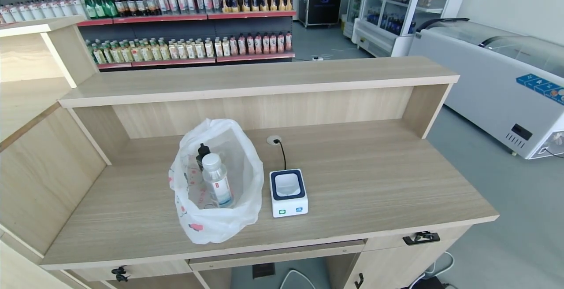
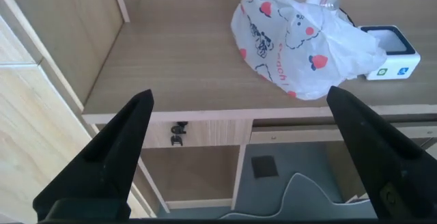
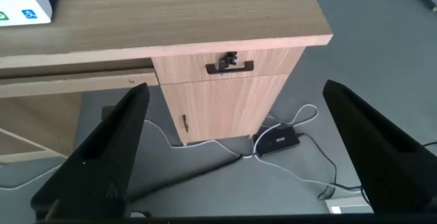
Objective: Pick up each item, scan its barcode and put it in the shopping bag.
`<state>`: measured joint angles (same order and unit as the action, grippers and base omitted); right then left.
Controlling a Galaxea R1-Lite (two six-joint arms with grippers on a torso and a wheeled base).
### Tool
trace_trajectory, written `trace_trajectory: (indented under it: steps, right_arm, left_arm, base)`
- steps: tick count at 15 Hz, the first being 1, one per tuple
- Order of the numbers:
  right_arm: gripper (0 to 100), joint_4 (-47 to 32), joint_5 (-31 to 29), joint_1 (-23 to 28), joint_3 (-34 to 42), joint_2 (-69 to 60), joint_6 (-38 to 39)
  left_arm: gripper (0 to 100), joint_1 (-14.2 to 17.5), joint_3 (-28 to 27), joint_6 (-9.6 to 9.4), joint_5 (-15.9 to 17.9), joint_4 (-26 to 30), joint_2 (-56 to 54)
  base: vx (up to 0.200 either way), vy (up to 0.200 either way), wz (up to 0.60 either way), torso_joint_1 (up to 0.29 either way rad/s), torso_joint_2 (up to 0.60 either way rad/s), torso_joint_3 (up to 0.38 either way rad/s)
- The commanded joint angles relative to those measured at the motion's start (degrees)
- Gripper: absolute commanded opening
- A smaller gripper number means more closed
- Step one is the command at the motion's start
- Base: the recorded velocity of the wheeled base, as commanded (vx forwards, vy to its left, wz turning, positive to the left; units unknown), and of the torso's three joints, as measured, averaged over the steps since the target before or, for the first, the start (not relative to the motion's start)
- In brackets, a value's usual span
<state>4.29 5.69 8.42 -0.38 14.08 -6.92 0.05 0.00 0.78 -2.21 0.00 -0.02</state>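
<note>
**Two bottles in the bag, both grippers empty**

Your thin, crinkled plastic shopping bag [image 1: 211, 227] stands open on the wooden counter [image 1: 374, 174], just beside the boxy white scanner [image 1: 288, 192]. Inside it, a clear bottle [image 1: 218, 181] stands upright, cap up. A dark bottle [image 1: 202, 152] behind it is mostly hidden. Your left gripper [image 2: 240, 95] and right gripper [image 3: 237, 89] hang off the counter's front, fingers spread wide.

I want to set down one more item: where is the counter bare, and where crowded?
The widest bare patch of counter lies between the scanner and the right edge. A smaller one lies between the shopping bag and the left side panel. The middle is crowded: bag, scanner and cable.
</note>
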Motion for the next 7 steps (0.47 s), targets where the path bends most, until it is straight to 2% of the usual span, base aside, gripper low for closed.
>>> trace_trajectory:
  steps: [1,7]
  right_arm:
    - [100,-2.36,-2.35,-3.41,0.38,-8.54,1.74]
    - [100,-2.97,-2.62,-3.41,0.38,-8.54,2.09]
  left_arm:
    - [100,0.04,0.0,0.01,-0.08,0.0,0.02]
    - [100,0.04,0.0,0.01,0.01,0.0,0.02]
  base:
    - [0.0,0.0,0.0,0.0,0.0,0.0]
    - [0.0,0.0,0.0,0.0,0.0,0.0]
